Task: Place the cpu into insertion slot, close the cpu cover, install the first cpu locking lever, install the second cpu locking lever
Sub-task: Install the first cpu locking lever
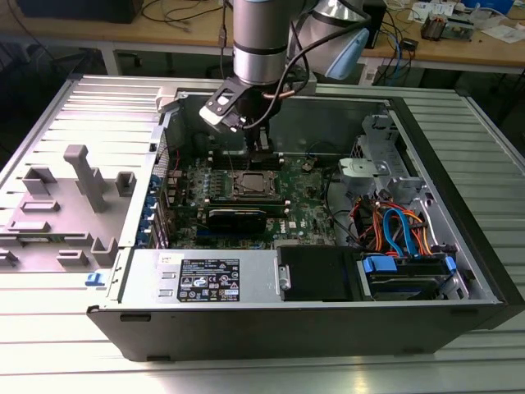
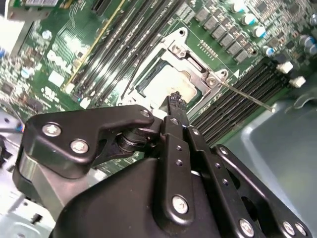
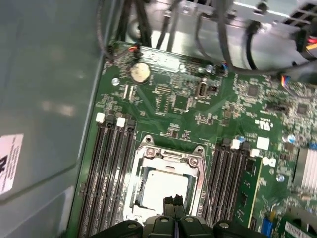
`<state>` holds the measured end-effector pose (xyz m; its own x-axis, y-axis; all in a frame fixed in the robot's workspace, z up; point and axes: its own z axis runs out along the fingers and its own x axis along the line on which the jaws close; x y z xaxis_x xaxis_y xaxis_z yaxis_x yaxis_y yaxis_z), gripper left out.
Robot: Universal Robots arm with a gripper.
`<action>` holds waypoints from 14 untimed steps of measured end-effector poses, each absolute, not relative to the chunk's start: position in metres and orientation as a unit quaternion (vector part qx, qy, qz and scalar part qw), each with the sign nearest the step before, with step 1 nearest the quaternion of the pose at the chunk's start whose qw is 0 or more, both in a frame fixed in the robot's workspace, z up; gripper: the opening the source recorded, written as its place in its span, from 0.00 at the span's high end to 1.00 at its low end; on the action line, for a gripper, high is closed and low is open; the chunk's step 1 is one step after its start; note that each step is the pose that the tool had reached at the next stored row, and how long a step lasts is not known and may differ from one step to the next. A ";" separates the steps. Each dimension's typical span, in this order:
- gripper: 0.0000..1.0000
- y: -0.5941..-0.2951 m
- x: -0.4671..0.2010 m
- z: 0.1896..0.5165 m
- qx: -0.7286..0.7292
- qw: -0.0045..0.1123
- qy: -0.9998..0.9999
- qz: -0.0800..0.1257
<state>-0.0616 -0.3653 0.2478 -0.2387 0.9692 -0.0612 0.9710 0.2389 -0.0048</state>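
The cpu (image 3: 163,186) lies flat in the insertion slot (image 1: 253,185) on the green motherboard, its silver top bright in both wrist views. The cpu cover (image 3: 168,157) lies down over it as a silvery frame, cpu (image 2: 171,84) showing through its window. A thin locking lever (image 2: 247,96) sticks out from the cover's corner over the memory slots; another thin lever (image 3: 204,191) runs along the socket's side. My gripper (image 3: 174,201) hangs just above the socket's edge, fingers shut together with nothing between them. It shows as gripper (image 1: 261,149) and gripper (image 2: 177,102).
Black memory slots (image 3: 106,168) flank the socket on both sides. The open computer case (image 1: 459,271) walls in the board, with a power supply (image 1: 205,277) in front and bundled cables (image 1: 394,226) at the exterior view's right. A grey fixture (image 1: 78,185) stands on the exterior view's left.
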 end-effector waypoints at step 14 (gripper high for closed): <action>0.89 -0.365 -0.062 0.248 0.504 0.025 0.863 -0.018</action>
<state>-0.0616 -0.3653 0.2478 -0.4898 0.8697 -0.0613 0.8714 0.4905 -0.0049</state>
